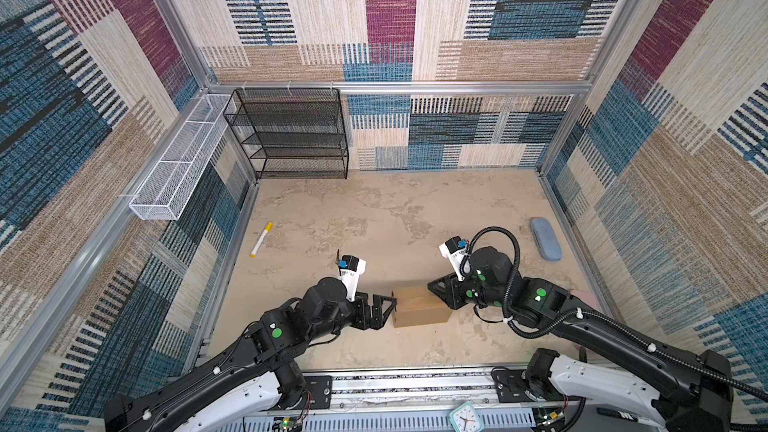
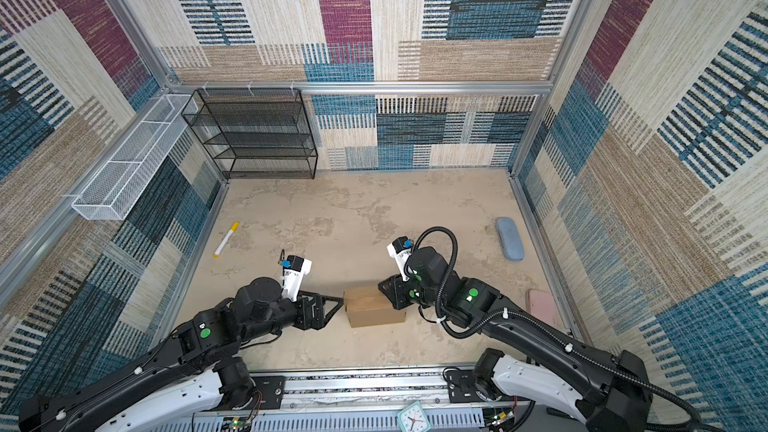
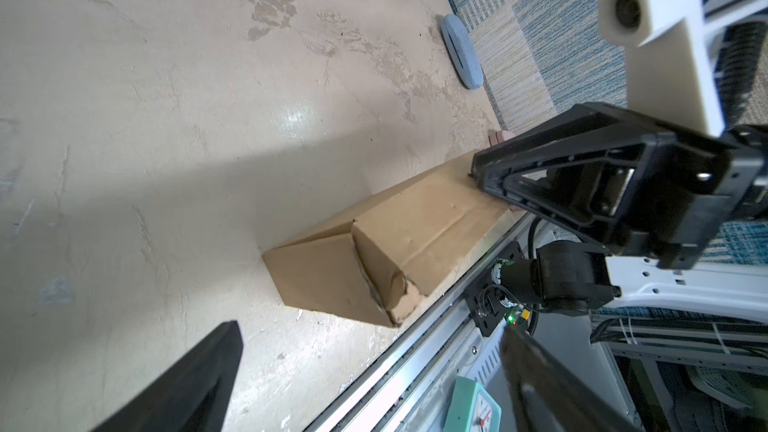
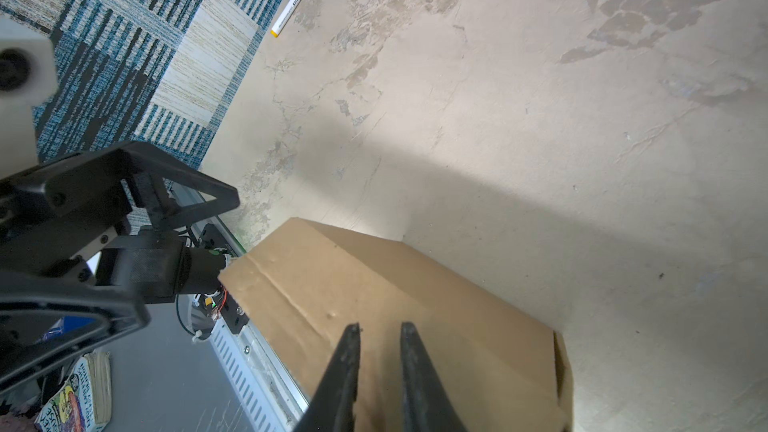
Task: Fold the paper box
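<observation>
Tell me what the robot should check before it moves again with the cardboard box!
1. Paper box closed, flat on the table: ok.
2. Box corner by the left gripper neat: not ok, crumpled in the left wrist view.
3. Left gripper holds nothing: ok, jaws wide open.
4. Right gripper empty: ok, narrow gap, nothing between.
5. Right gripper pressing the box top: cannot tell.
6. Yellow marker clear of the box: ok.

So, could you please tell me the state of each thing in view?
paper box: folded shut, one end crumpled.
left gripper: open, beside the box's end, holding nothing.
right gripper: narrowly open, tips over the box top.
yellow marker: capped, lying flat.
blue case: closed.
</observation>
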{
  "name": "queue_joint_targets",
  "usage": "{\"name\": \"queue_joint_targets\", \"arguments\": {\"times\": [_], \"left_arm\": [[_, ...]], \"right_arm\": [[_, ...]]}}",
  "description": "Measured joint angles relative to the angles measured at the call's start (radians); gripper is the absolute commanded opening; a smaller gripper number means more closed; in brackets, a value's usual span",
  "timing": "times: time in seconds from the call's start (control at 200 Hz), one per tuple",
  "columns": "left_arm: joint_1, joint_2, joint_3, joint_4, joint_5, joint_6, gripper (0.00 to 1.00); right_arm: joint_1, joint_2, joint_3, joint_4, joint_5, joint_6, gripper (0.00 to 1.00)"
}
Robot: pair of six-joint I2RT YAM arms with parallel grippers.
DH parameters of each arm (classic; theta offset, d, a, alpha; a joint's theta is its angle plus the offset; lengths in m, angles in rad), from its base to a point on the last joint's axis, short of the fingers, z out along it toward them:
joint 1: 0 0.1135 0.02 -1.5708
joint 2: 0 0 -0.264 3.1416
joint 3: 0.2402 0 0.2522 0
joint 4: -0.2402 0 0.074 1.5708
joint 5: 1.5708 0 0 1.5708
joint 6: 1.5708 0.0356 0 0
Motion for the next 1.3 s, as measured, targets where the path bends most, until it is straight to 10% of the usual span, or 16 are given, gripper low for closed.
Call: {"name": "queue_joint_targets", "arguments": {"times": [1.297], "left_arm": [[0.000, 0.131, -0.174, 0.186, 0.052, -0.047, 0.99]], "right_arm": [[0.066, -0.081, -0.078, 0.032, 0.056, 0.074, 0.26]]}}
